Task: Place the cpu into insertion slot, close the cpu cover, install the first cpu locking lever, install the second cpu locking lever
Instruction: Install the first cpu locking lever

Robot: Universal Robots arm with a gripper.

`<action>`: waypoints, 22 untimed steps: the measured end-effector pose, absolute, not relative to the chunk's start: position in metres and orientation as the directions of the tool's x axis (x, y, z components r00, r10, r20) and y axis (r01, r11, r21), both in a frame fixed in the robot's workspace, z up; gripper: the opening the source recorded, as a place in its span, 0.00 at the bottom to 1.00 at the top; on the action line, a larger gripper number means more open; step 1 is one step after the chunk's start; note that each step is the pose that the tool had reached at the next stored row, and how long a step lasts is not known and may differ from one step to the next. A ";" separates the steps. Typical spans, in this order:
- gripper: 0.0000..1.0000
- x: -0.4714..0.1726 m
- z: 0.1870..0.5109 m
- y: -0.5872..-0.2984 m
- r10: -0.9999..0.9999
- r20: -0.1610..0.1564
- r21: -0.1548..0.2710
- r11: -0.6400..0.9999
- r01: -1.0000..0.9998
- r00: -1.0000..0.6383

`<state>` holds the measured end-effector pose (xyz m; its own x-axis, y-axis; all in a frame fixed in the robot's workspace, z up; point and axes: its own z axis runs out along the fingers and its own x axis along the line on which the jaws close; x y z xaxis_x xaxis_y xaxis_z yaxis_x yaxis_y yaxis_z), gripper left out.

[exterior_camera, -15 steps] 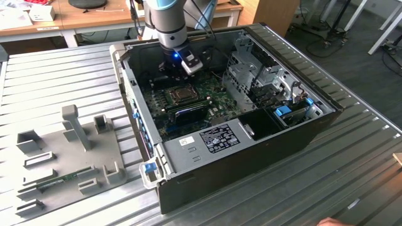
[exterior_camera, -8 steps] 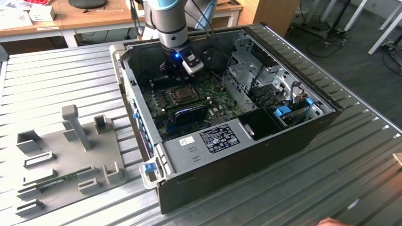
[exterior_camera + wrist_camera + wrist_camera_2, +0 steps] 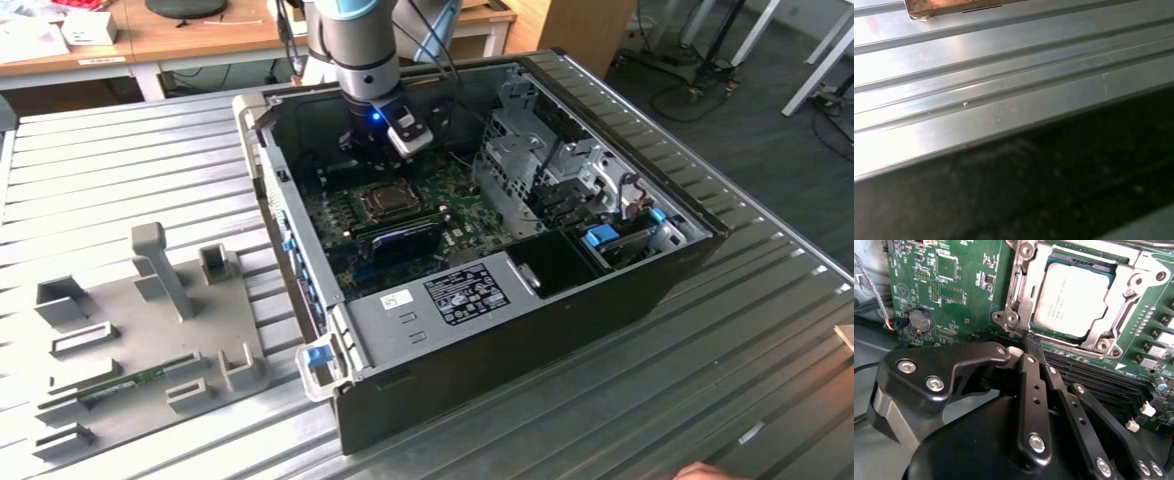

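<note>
bright even light; glare on the metal table [image 3: 979, 55], shadow inside the computer case [image 3: 534, 370].

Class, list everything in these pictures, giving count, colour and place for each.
computer case: one, black, open on the ribbed metal table
circuit board: one, green, inside the case
cpu: one, silver-grey, in the insertion slot
cpu cover: one, silver, down around the cpu
memory slots: several, black, beside the slot
fixture tray: one, grey, exterior view's left of the case
arm: one, grey, reaching into the case
gripper: one, black, shut, near the cover's corner
</note>
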<state>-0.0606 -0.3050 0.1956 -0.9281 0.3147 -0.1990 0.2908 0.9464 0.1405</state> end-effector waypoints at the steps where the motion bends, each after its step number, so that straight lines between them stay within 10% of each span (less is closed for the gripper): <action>1: 0.10 -0.061 0.196 -0.305 0.315 -0.199 0.141 0.946 0.291 -0.928; 22: 0.10 -0.061 0.196 -0.312 0.321 -0.189 0.170 0.942 0.291 -0.928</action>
<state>-0.0606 -0.3123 0.1962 -0.9281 0.3207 -0.1893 0.2908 0.9416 0.1696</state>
